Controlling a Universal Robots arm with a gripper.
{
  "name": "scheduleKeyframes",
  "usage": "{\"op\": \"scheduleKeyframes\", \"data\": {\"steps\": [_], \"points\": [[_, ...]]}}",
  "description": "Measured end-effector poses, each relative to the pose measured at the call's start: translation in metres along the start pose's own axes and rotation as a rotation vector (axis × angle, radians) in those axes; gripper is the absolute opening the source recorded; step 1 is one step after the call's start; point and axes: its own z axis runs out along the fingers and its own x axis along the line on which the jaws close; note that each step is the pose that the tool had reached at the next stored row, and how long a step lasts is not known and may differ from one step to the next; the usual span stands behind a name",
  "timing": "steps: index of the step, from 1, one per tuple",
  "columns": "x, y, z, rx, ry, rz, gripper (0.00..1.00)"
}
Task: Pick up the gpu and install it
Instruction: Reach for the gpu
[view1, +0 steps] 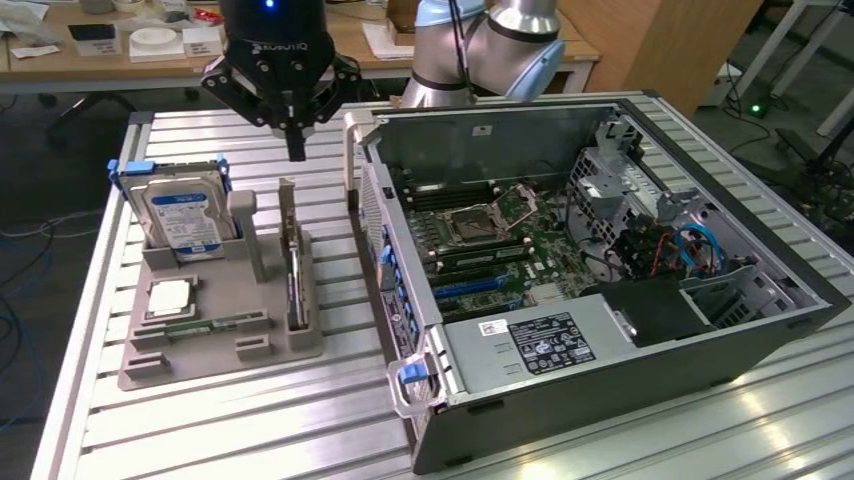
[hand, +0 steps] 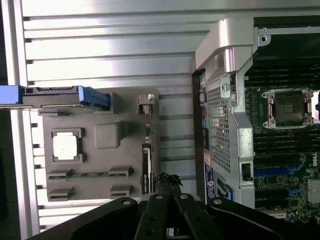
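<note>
In the exterior view the black gripper (view1: 296, 148) hangs above the far end of a grey moulded plastic tray (view1: 200, 365), its 2 fingers pressed together into 1 narrow point with nothing between them. The tray lies on a ribbed aluminium table (view1: 267, 420). The gpu (view1: 295, 285) stands on edge in a slot along the tray's side nearest the computer case (view1: 641, 370). It is a thin dark card with a pale metal bracket rising at its far end, and its face is hard to make out from this angle. A silver hard drive (view1: 187, 215) with a blue-white label stands upright in a blue-clipped carrier. A square processor chip (view1: 170, 298) lies flat in its recess and a narrow green memory stick (view1: 220, 323) stands on edge between its holders. The open case shows a green motherboard (view1: 507, 250) with a metal-framed socket (view1: 481, 215). The arm's upper part is cut off by the frame.

In the wrist view the gripper (hand: 169, 179) is closed to a tip, just beside the gpu (hand: 146, 165) and apart from it; the card shows as a dark sliver, edge-on. The hard drive (hand: 55, 90) shows its top edge alone. The processor chip (hand: 66, 146) and memory stick (hand: 87, 174) rest in the tray (hand: 100, 160). The table (hand: 110, 50) gleams in long ribs. The case (hand: 225, 50) shows a perforated panel, and the motherboard (hand: 285, 150) is cut off by the frame.
</note>
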Motion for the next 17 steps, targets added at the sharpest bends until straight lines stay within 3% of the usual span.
{"op": "scheduleKeyframes", "data": {"steps": [17], "points": [[0.021, -0.0018, -0.0005, -0.0001, 0.0000, 0.000, 0.11]]}}
